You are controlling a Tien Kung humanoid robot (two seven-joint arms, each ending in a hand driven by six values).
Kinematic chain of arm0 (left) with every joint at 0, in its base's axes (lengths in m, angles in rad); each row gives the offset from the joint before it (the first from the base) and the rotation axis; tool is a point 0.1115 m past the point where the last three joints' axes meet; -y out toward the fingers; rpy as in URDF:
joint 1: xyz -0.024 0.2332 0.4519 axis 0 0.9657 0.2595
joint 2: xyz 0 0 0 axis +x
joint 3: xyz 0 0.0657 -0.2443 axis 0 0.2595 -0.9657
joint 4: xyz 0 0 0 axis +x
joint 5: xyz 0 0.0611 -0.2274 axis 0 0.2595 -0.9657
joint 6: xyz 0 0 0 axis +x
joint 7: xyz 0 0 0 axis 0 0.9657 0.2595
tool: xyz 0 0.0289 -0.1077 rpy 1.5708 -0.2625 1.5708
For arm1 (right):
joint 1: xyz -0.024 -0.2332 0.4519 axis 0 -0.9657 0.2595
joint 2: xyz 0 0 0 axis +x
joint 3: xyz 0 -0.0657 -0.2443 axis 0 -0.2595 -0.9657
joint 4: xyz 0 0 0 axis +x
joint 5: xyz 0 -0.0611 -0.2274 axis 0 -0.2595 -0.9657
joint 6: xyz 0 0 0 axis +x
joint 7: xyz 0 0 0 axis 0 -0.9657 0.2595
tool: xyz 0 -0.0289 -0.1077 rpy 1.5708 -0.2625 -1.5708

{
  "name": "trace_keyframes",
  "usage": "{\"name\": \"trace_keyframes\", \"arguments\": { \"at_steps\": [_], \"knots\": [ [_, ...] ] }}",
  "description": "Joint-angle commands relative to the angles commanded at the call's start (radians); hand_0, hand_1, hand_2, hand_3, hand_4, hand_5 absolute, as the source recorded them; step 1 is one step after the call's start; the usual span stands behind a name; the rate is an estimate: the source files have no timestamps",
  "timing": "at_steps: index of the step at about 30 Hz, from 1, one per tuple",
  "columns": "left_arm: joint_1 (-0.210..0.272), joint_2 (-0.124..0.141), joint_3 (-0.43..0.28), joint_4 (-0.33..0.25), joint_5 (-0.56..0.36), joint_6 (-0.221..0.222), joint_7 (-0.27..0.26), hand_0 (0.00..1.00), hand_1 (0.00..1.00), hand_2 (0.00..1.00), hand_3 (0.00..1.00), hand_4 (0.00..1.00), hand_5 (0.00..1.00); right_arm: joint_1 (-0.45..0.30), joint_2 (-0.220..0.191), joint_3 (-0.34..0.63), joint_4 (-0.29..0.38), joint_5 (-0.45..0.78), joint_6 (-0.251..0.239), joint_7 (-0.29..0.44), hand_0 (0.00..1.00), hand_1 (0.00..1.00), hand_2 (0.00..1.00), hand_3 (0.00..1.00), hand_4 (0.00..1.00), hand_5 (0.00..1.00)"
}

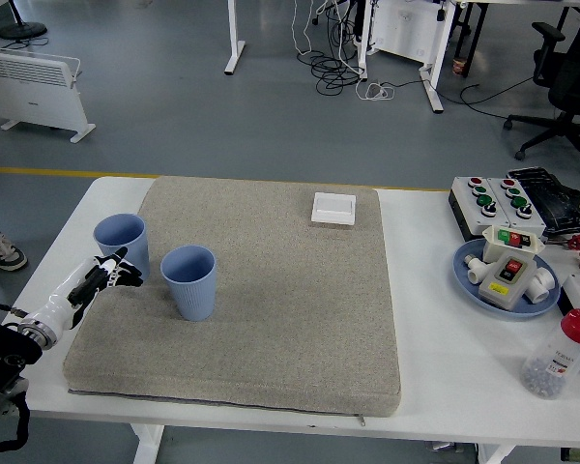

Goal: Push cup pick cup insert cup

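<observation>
Two light blue ribbed cups stand upright on the grey mat [271, 319]. One cup [122, 244] is at the mat's left edge; the other cup [189, 281] stands just right of it, closer to me, with a small gap between them. My left hand [108, 275] comes in from the lower left, fingers stretched out straight, its tips touching the near lower side of the left cup. It grasps nothing. My right arm does not show.
A white square switch plate [333, 208] lies at the mat's far edge. Right of the mat are a button box [495, 198], a blue plate [476, 282] with parts, and a red-capped bottle [561, 356]. A person's shoe [0, 253] shows at far left.
</observation>
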Motion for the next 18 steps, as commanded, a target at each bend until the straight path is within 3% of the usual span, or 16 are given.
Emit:
{"name": "trace_keyframes", "arguments": {
  "at_steps": [11,17,18],
  "knots": [
    [-0.039,-0.010,0.025,0.043,-0.020,-0.002,-0.004,0.799,0.579,0.479,0.442,0.607,0.998,0.002,0.001,-0.001,0.000,0.000,0.000,0.000,0.745,0.694,0.681,0.579,0.180,0.548],
    [-0.019,-0.003,-0.002,0.005,-0.014,0.000,0.001,0.796,0.580,0.478,0.443,0.606,0.998,0.002,-0.001,-0.003,0.000,0.002,0.001,0.000,0.745,0.693,0.681,0.579,0.180,0.548],
    [-0.010,0.001,-0.011,-0.011,-0.011,0.001,0.002,0.743,0.578,0.478,0.442,0.606,0.998,0.002,-0.001,-0.003,0.000,0.003,0.001,0.000,0.745,0.693,0.680,0.579,0.180,0.548]
  ]
}}
